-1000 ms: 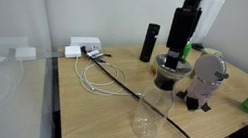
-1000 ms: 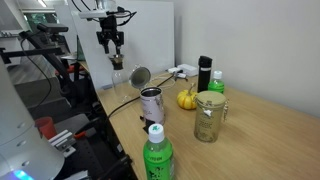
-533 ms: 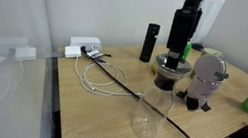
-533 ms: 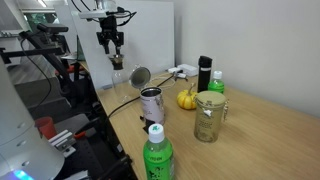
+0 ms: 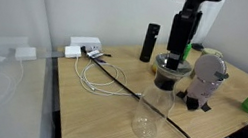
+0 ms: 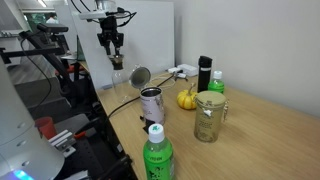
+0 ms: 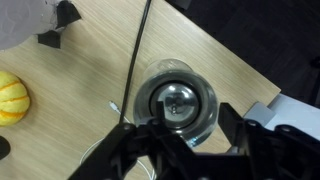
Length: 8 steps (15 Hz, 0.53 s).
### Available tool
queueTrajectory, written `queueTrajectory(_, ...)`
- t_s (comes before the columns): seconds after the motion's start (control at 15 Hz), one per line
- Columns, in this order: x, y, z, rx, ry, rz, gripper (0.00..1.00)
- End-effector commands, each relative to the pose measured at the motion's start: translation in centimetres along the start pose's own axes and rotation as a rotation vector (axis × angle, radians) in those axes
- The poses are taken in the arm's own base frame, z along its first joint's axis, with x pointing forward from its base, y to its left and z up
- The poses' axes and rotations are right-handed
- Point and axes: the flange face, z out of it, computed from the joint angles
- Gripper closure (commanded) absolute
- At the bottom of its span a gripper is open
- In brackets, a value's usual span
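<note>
Glass [image 7: 178,105], clear, upright on worktop [image 5: 96,115], just beside black cable [image 7: 137,55]. Gripper [image 7: 190,128] hung above, jaws spread astride its rim. Green bottle [image 6: 155,158], well apart from cable: label print too small to read.

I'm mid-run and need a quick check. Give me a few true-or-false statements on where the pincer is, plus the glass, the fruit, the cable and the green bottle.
1. The pincer hangs right over the clear glass, with one jaw over its mouth and the other outside its rim. True.
2. The pincer holds the yellow fruit. False: the fruit lies on the table, well away from the pincer.
3. A black cable runs across the table close by the glass. True.
4. The green bottle nearest the camera in an exterior view lies on its side. False: it stands upright with its white cap on top.
</note>
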Motion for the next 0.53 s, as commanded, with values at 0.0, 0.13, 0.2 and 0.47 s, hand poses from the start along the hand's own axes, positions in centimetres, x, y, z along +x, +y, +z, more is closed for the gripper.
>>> queueTrajectory(0.0,0.12,0.19,0.3,-0.009,0.002,0.011,0.65)
queueTrajectory(0.13,0.18,0.3,0.44,-0.004,0.002,0.014,0.68)
queueTrajectory(0.2,0.23,0.38,0.53,-0.003,0.002,0.016,0.69)
queueTrajectory(0.47,0.37,0.83,1.22,-0.006,-0.01,0.021,0.66)
